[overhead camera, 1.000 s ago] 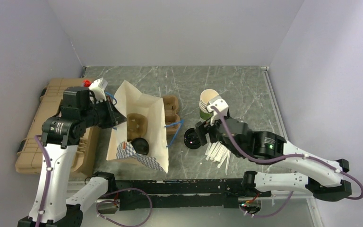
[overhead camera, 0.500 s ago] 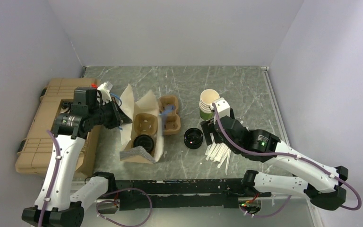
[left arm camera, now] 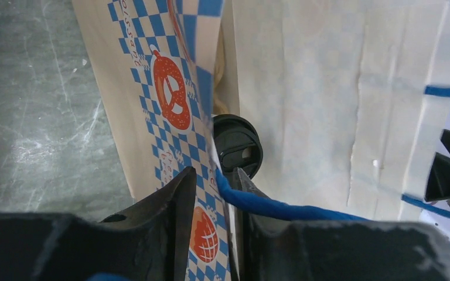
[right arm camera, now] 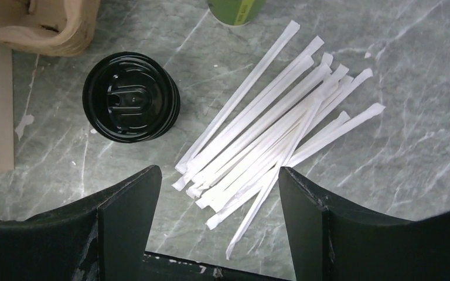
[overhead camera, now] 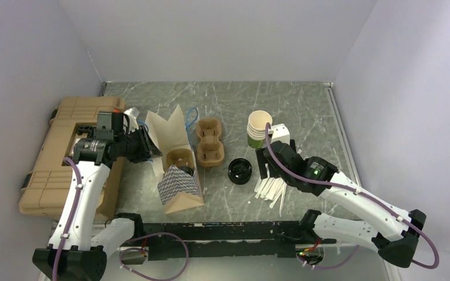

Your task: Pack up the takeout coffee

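Takeout coffee (overhead camera: 183, 170) sits down inside the checked paper bag (overhead camera: 179, 190), which stands on the table (overhead camera: 304, 111) left of centre. From above, only its black lid shows in the bag's mouth, next to a cardboard cup tray (overhead camera: 177, 157) (the cream wall is hidden, and I cannot tell whether it is seated in the tray). With the lid facing straight up at the overhead camera, I'd judge it upright, long axis vertical. At the bag's left rim are the left fingers (overhead camera: 146, 148). Well away from the bag, the right fingers (overhead camera: 265, 164) hang over the loose lids (overhead camera: 240, 171) and straws (overhead camera: 272, 190).

From the left wrist, those fingers stand narrow, with the bag's printed wall and its blue handle (left arm camera: 269, 208) in the gap. I cannot tell whether they are pinching or merely beside them. The lid shows just beyond, inside the bag. The worry is here: if the arm backs off with paper or handle caught, the light bag could be dragged or tipped. The coffee would go over with it and might leak at the lid.

From the right wrist, the fingers are wide with nothing between them, lids to one side and straws below. The coffee is out of this view. A low sweep would only scatter straws.
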